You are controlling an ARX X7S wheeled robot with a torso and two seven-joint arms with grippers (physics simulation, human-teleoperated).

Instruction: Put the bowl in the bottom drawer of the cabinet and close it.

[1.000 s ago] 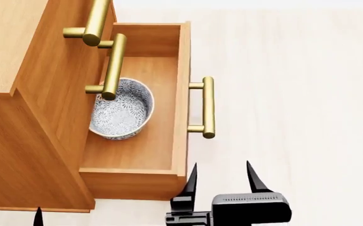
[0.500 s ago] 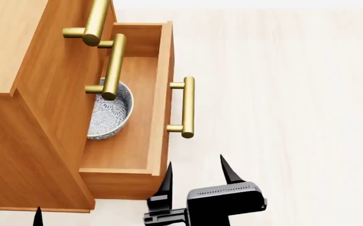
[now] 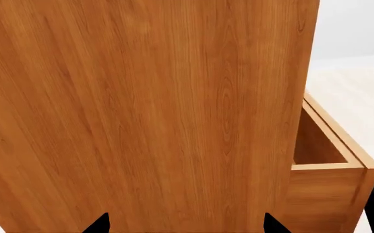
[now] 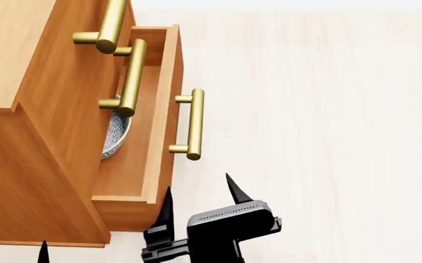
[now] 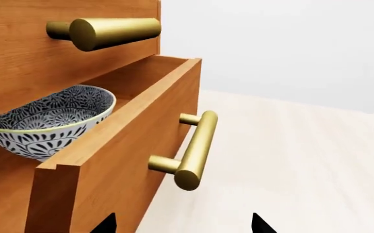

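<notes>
Bowl (image 5: 47, 119) sitting upright inside the drawer (image 4: 152, 159), on its floor, mostly tucked under the cabinet (image 4: 42, 109) front; only a sliver of patterned rim showing from the head view. Drawer standing partly open, projecting to the right of the cabinet face. Drawer handle (image 4: 192, 123) lying parallel to the front panel, nothing touching it. Two upper handles (image 4: 130, 71) sitting above, their drawers flush with the cabinet.

Right gripper (image 4: 200, 200) hovering at the near end of the drawer front, fingers spread and grasping nothing; left fingertip (image 4: 167, 205) lying at or over the drawer's near corner, contact not determinable; right fingertip (image 4: 234, 189) standing clear over the pale floor (image 4: 328, 137).

Left gripper (image 3: 185, 224) facing the cabinet's side panel at close range; only two dark fingertips showing, set wide apart, holding nothing. In the head view, just one tip visible at the near left edge.
</notes>
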